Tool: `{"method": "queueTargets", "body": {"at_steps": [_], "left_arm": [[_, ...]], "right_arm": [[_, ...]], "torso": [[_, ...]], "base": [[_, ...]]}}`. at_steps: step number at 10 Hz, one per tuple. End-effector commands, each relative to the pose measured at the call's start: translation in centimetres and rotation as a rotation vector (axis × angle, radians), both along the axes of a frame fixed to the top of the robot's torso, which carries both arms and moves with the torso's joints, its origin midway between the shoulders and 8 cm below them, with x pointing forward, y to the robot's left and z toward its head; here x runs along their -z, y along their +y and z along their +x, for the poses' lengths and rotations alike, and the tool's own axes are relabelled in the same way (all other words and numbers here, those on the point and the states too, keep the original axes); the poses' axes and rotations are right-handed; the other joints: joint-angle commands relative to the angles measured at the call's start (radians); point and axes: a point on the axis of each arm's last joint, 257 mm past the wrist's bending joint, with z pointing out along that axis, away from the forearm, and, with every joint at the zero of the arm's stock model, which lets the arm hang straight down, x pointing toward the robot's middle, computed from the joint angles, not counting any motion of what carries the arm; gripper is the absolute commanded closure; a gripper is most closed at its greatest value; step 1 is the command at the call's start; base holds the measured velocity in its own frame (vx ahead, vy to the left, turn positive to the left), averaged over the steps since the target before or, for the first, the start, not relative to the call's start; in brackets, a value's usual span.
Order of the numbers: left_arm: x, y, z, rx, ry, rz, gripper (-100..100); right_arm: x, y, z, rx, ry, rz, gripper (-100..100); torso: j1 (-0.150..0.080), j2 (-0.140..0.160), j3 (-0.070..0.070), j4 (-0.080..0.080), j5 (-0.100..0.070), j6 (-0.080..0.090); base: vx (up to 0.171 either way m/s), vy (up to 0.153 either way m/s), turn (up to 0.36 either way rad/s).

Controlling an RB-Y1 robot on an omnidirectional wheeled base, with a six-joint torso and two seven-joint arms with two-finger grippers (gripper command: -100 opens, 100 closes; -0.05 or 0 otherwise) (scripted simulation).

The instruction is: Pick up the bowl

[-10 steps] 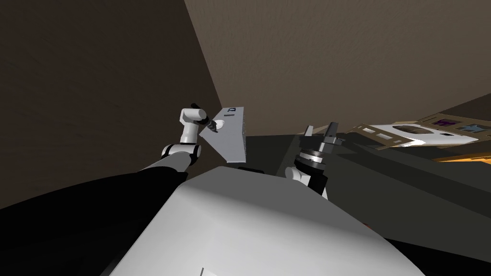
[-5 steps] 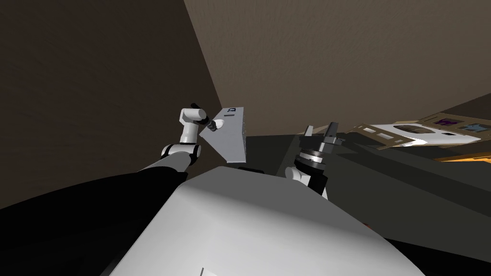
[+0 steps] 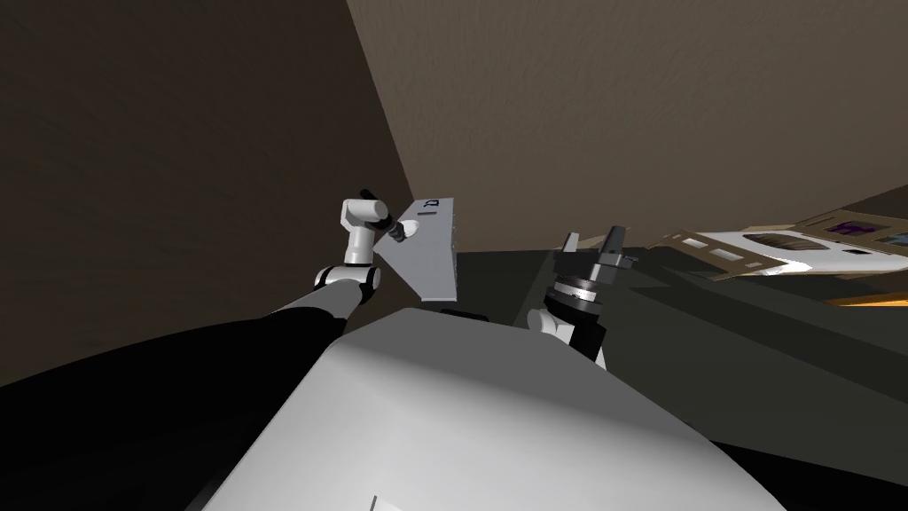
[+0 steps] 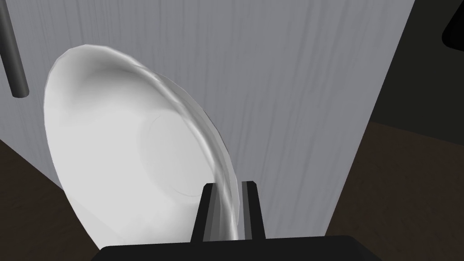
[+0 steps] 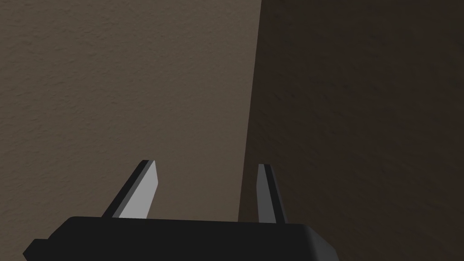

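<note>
The white bowl (image 4: 127, 149) is held on edge in front of a flat grey slab (image 4: 294, 113). My left gripper (image 4: 229, 201) is shut on its rim, one finger on each side of the thin wall. In the head view the bowl (image 3: 408, 230) is a small white blob at the end of my raised left arm, against the slab (image 3: 434, 266). My right gripper (image 3: 590, 241) is held up beside my chest, and its fingers (image 5: 145, 186) stand open with nothing between them.
A dark rod (image 4: 11, 54) crosses the slab near the bowl's far rim. The slab carries a small dark handle (image 3: 431, 204) near its far end. Brown walls meet in a corner behind it. Dark low furniture (image 3: 709, 319) and a white, brown-framed fixture (image 3: 780, 248) lie to the right.
My left arm has shifted slightly toward the slab with the bowl at its tip. The head view has turned a little. The right arm is unchanged.
</note>
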Motion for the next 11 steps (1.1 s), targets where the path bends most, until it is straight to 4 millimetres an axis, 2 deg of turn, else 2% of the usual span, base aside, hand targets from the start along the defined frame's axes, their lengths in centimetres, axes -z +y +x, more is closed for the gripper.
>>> {"method": "queueTargets", "body": {"at_steps": [1, 2, 3, 4, 5, 7, 8, 9, 10, 11], "left_arm": [[-0.5, -1.6, 0.0, 0.019, -0.003, 0.008, 100], [0.2, -2.2, 0.2, 0.016, 0.003, 0.008, 100], [-0.7, -3.3, 0.3, 0.031, -0.005, 0.012, 100], [0.0, -4.0, 0.4, 0.028, 0.002, 0.011, 100], [-0.9, -5.1, 0.4, 0.040, -0.007, 0.013, 100], [-0.2, -5.7, 0.5, 0.035, 0.001, 0.014, 100], [-0.9, -7.0, 0.5, 0.043, -0.006, 0.014, 100], [-0.5, -7.5, 0.5, 0.040, 0.000, 0.013, 100], [-1.3, -8.6, 0.4, 0.049, -0.007, 0.011, 100], [-0.8, -9.2, 0.4, 0.044, -0.001, 0.010, 100]], "right_arm": [[0.0, 0.0, 0.0, 0.000, 0.000, 0.000, 0], [0.0, 0.0, 0.0, 0.000, 0.000, 0.000, 0], [0.0, 0.0, 0.0, 0.000, 0.000, 0.000, 0], [0.0, 0.0, 0.0, 0.000, 0.000, 0.000, 0], [0.0, 0.0, 0.0, 0.000, 0.000, 0.000, 0], [0.0, 0.0, 0.0, 0.000, 0.000, 0.000, 0], [0.0, 0.0, 0.0, 0.000, 0.000, 0.000, 0], [0.0, 0.0, 0.0, 0.000, 0.000, 0.000, 0], [0.0, 0.0, 0.0, 0.000, 0.000, 0.000, 0], [0.0, 0.0, 0.0, 0.000, 0.000, 0.000, 0]], "torso": [[0.000, 0.000, 0.000, 0.000, 0.000, 0.000], [0.001, 0.000, 0.001, 0.001, 0.000, 0.000], [0.000, 0.000, 0.000, 0.000, 0.000, 0.000], [0.000, 0.001, 0.001, 0.001, -0.001, 0.000], [-0.001, 0.001, 0.001, 0.001, -0.001, 0.000], [-0.002, 0.002, 0.002, 0.001, -0.001, 0.000], [-0.004, 0.002, 0.002, 0.002, -0.001, 0.000], [-0.003, 0.002, 0.002, 0.002, -0.002, 0.000], [-0.003, 0.002, 0.002, 0.002, -0.001, 0.000], [-0.002, 0.003, 0.003, 0.003, -0.001, 0.000]], "base": [[0.004, 0.086, 0.063], [0.009, 0.069, 0.024], [0.000, 0.081, 0.055], [-0.001, 0.066, 0.018], [-0.006, 0.073, 0.042], [0.002, 0.038, 0.014], [0.012, 0.044, 0.056], [0.012, 0.052, 0.025], [0.000, 0.072, 0.046], [0.003, 0.062, 0.020]]}}
